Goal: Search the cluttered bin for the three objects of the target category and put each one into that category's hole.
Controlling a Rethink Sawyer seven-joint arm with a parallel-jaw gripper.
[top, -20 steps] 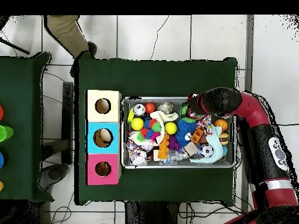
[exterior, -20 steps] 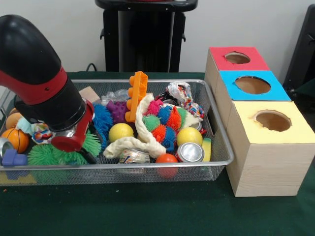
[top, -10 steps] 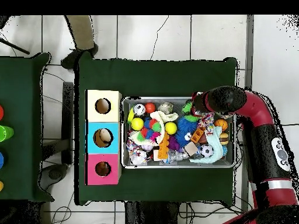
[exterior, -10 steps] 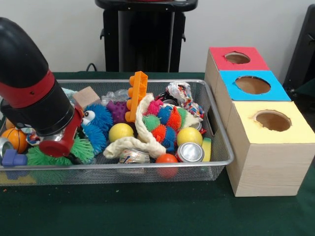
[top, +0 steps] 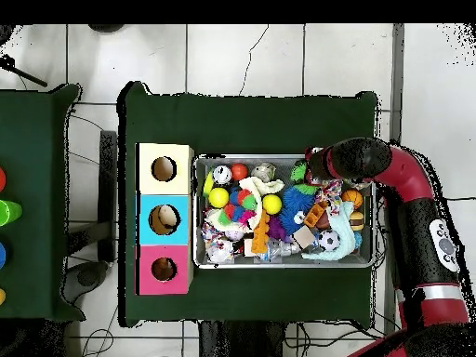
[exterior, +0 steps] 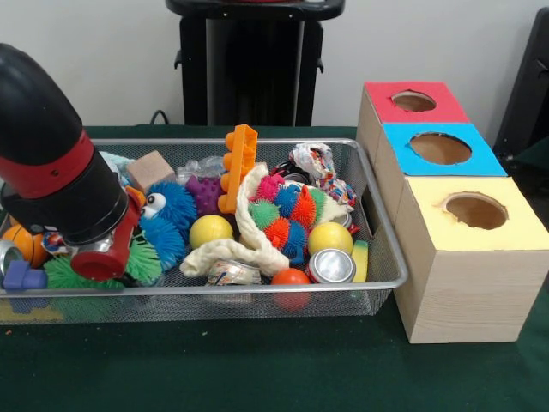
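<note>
A wire mesh bin (exterior: pixel 377 215) (top: pixel 198 212) holds a heap of toys. Among them are two yellow balls (exterior: pixel 210 230) (exterior: pixel 329 237), metal cans (exterior: pixel 331 266), a white rope toy (exterior: pixel 250 225), spiky coloured balls (exterior: pixel 287 215), a blue fuzzy toy (exterior: pixel 171 219) and a green spiky toy (exterior: pixel 141 262). My gripper (exterior: pixel 96 259) (top: pixel 316 171) is low in the bin's left end in the front view, over the green spiky toy; the arm's thick wrist hides its end. Beside the bin stands a wooden box with a red hole (exterior: pixel 413 101), a blue hole (exterior: pixel 440 148) and a yellow hole (exterior: pixel 475 210).
An orange toy brick (exterior: pixel 239 166) stands upright mid-bin, with a wooden cube (exterior: pixel 150 169) to its left. A small basketball (exterior: pixel 21 242) and a blue block (exterior: pixel 22 278) lie at the bin's left end. A second green table (top: pixel 28 204) with coloured items shows in the overhead view.
My arm has shifted a little toward the bin's left end in the front view, uncovering the blue fuzzy toy. The person at the overhead view's top has walked out of sight.
</note>
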